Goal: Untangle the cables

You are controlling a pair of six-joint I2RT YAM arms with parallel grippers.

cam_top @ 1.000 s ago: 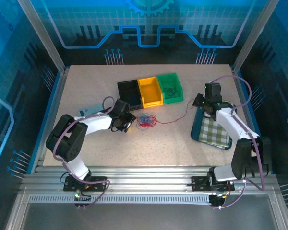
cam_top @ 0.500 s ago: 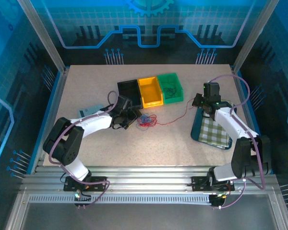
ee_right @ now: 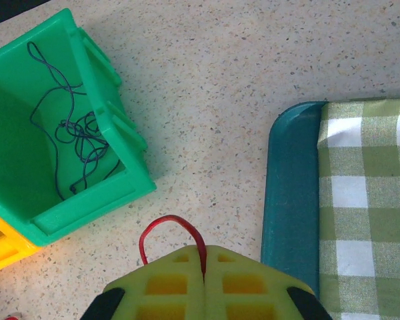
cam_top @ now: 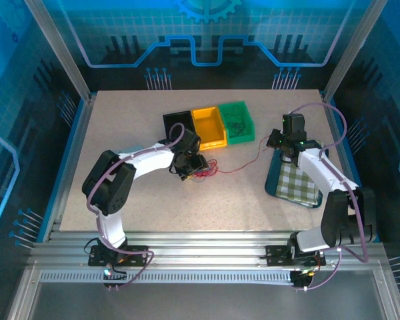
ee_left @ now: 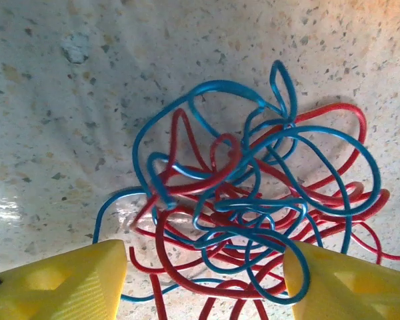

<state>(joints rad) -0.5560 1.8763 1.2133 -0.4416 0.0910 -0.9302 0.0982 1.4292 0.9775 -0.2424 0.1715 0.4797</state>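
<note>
Red cable and blue cable are knotted into one tangle on the desk, just in front of the black bin. Dark cable lies apart from them, loose in the green bin.

Handling, my read:
- Very thin, near weightless and fully limp. The jacket looks smooth, so probably slippery.
- There's no stiffness to push against. A pull likely drags the whole bunch unless the other end is pinned.
- The loops interlock many times, so hard yanks probably tighten the knots.

Left fingers are released and spread wide. They straddle the bunch from above with its lower loops lying between them, nothing gripped.

Right fingers are clenched on the red cable, with a small red loop poking out at the tips. They sit beside the teal tray with the checked cloth. One red strand runs from the bunch across the desk towards them.

Where to grab: an outer blue loop at the top of the bunch in the left wrist view, since it stands clear of the red. Avoid the dense centre.

Hard to make out:
- Which strand passes over which in the centre.
- Where the blue ends are.
- The bottom of the bunch, cut off by the frame edge in the left wrist view.
- Part of the bunch from overhead, where the left arm covers it.
- Whether the left fingertips touch the desk, can't tell.
</note>
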